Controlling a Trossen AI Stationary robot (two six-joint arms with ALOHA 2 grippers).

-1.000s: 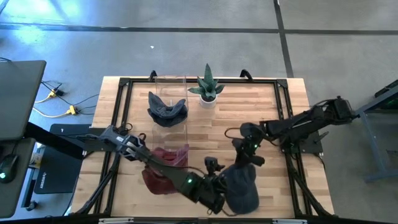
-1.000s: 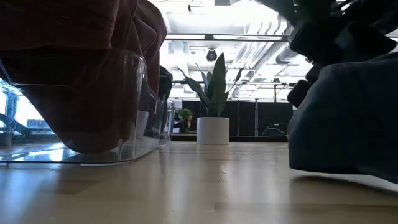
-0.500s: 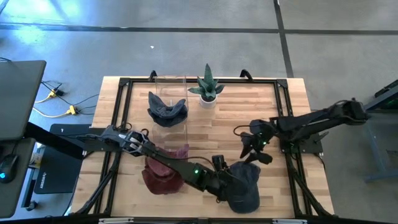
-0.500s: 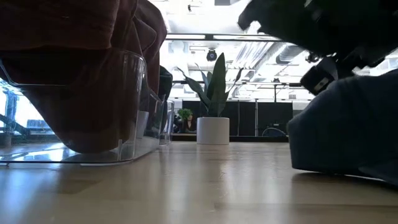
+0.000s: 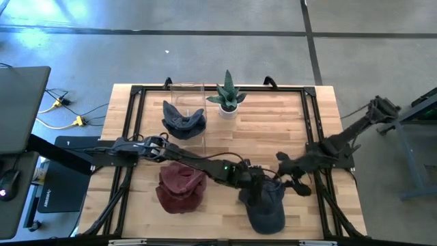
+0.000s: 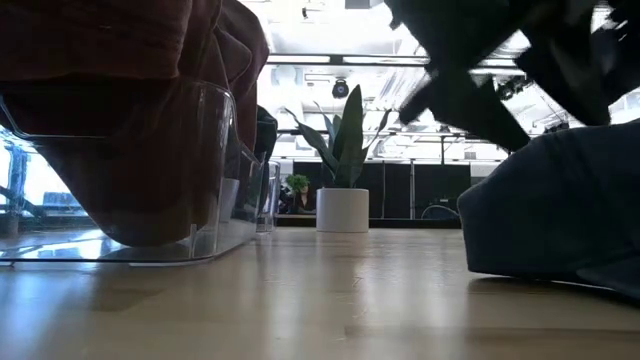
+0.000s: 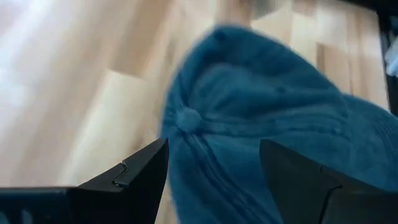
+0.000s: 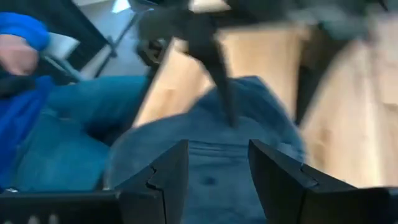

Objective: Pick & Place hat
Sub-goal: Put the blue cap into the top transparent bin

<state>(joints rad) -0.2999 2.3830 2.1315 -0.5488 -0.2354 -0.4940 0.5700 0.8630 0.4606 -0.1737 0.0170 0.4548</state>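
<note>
**Blue hat lying on the tabletop, both tools open and holding nothing**

The blue hat (image 5: 265, 207) is lying flat on the wooden tabletop (image 5: 273, 123), well away from the potted plant (image 5: 227, 96) and toward the tabletop's near edge. In the low view it is showing as a dark mound (image 6: 560, 215) resting on the wood.

The left tool (image 5: 254, 186) is reaching across from the clear bin (image 5: 186, 130) side and hovering over the hat's edge nearest the plant. Its two fingers (image 7: 134, 171) are standing wide apart with the hat's crown (image 7: 261, 118) showing between them, and they are gripping nothing.

The right tool (image 5: 292, 179) is sitting just beside the hat, on the side away from the bin. Its fingers (image 8: 165, 171) are parted, with the hat (image 8: 211, 168) beyond them, and nothing is held.

A dark red hat (image 5: 180, 186) is lying in the bin's near end, well apart from the blue one. Another dark hat (image 5: 183, 120) is sitting inside the bin, close to the plant.
</note>
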